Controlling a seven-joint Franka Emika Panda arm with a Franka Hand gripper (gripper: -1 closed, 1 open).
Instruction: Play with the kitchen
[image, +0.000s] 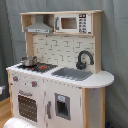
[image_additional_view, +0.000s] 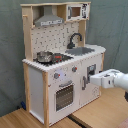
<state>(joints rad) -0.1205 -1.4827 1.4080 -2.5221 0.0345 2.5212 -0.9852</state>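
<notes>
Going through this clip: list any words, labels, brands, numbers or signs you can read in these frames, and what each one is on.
No text reads clearly in either exterior view.
Microwave: its panel of small dark buttons is too blurred to read.
Stove knobs: any markings are too small to tell.
Cabinet door beneath the sink: a dark panel, no legible label.
Robot arm: no readable brand or marking.

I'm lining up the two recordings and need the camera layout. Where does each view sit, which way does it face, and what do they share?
First exterior view: in front of the kitchen, toward its sink end, facing it; only white parts show at the bottom and left edges.
Second exterior view: in front, toward its stove end; the robot's arm and gripper enter from the second exterior view's right.
Shared: the pot, faucet and oven door.
</notes>
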